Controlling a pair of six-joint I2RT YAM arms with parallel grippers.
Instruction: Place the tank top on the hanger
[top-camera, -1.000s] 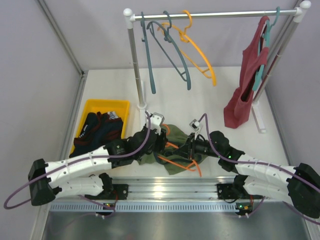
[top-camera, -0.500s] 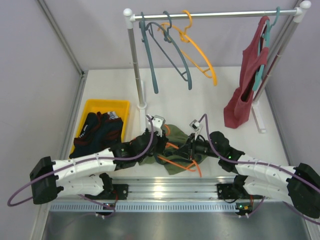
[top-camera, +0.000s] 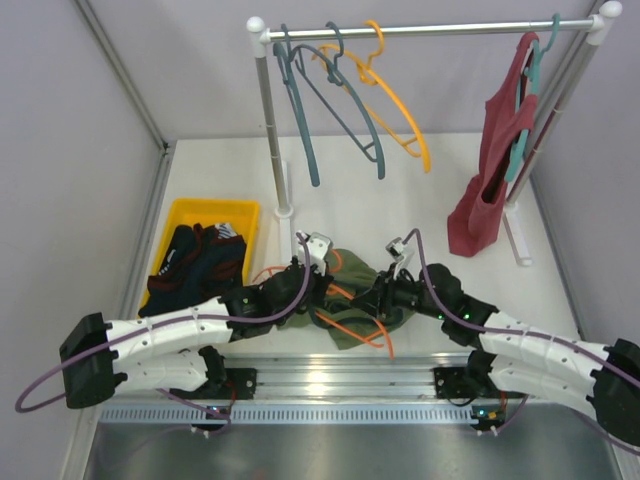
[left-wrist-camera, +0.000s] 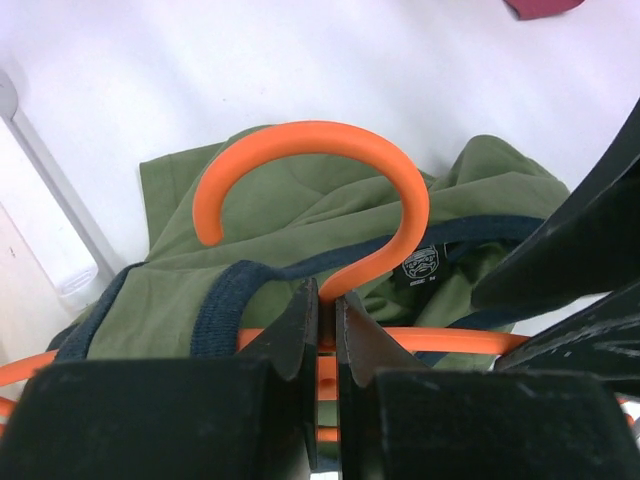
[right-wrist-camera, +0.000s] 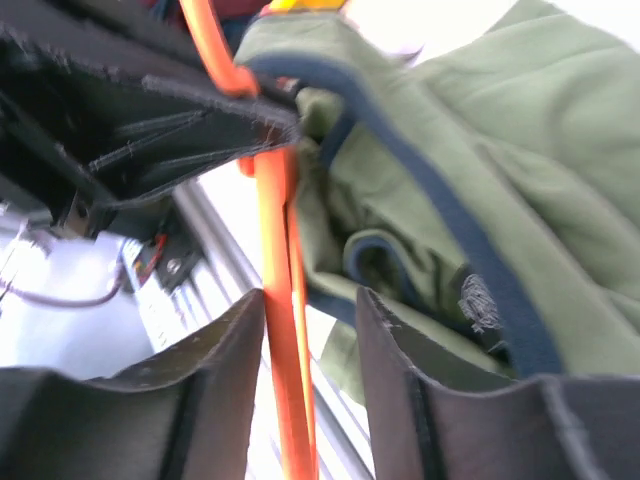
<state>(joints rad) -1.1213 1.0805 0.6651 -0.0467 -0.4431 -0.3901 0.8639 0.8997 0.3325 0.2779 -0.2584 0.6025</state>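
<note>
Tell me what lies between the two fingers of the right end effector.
In the right wrist view, a bar of the hanger runs between them, with the tank top behind.

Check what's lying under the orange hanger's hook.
The olive tank top lies bunched under the hanger hook, its navy trim showing. The left hand is shut on the hanger's neck. The table beneath the cloth is covered.

2 white arms (top-camera: 150, 345) carry black joints (top-camera: 85, 360), purple cables (top-camera: 180, 322).
</note>
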